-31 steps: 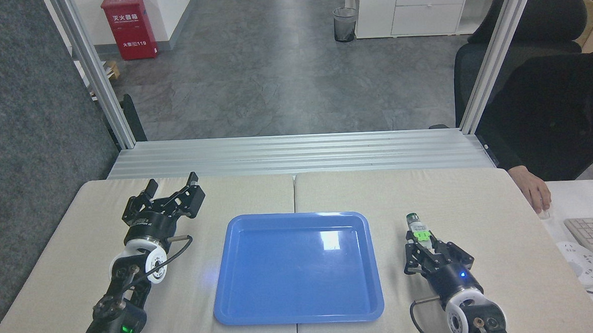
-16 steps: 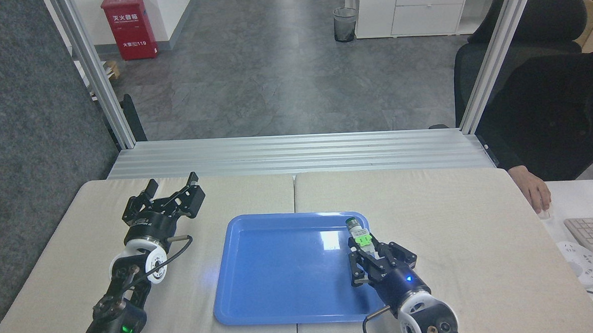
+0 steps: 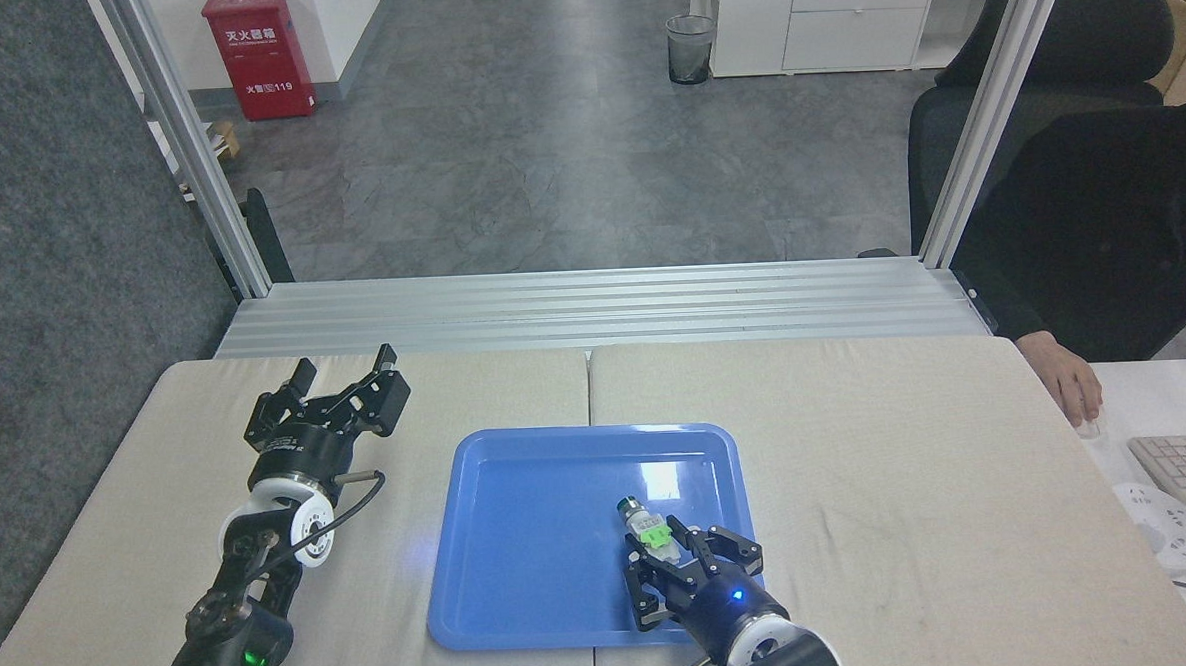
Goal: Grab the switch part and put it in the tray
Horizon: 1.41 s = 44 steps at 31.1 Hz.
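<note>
Since the earlier frames, your right hand has travelled leftward from the open worktop to a position over the near right part of the tray, carrying the switch part with it; your left hand has not moved.

Working from left to right, note the following.

Your left hand rests over the left side of the worktop, well apart from the tray. Its two fingers stand spread with nothing between them.

The tray lies flat at the centre of the worktop, across the seam between the two worktop panels. Its blue floor is bare except at the near right.

The switch part is between the opening fingers of your right hand. It projects away from you, with the dark cylindrical end farthest, the green middle piece just at the fingertips. It sits inside the tray outline; you cannot tell whether it touches the tray floor.

At the far right, a person's hand rests at the worktop edge, near a keyboard on the adjoining white surface.
</note>
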Each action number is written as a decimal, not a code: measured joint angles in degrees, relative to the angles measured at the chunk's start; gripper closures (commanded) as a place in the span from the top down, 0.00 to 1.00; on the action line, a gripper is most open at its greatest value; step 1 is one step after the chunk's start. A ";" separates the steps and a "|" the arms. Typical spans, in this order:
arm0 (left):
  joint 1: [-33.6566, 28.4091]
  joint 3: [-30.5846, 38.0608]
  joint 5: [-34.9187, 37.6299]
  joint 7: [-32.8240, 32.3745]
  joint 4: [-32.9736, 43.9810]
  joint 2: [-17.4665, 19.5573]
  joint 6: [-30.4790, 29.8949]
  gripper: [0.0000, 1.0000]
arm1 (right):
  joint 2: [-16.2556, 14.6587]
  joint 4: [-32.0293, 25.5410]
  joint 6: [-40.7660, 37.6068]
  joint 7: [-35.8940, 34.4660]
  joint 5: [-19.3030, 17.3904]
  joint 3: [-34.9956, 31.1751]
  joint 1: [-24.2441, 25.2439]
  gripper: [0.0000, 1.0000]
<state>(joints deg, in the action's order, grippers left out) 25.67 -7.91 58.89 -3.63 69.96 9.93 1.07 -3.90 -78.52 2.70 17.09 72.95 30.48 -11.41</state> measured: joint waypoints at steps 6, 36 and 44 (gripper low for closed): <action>0.00 0.00 0.00 0.00 0.00 0.00 0.00 1.00 | 1.61 0.96 1.03 -0.44 0.68 -0.50 -0.12 0.99; 0.00 0.00 0.00 0.00 0.00 0.00 0.00 1.00 | -0.84 2.08 -0.98 -17.24 -4.80 -19.58 -7.32 0.99; 0.00 0.00 0.00 0.00 0.00 0.00 0.00 1.00 | -2.67 2.22 -1.17 -17.90 -6.13 -22.11 -7.16 0.99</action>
<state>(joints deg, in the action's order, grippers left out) 25.66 -7.91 58.89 -3.63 69.96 9.93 1.06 -6.57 -76.30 1.53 -0.81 66.82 8.37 -18.57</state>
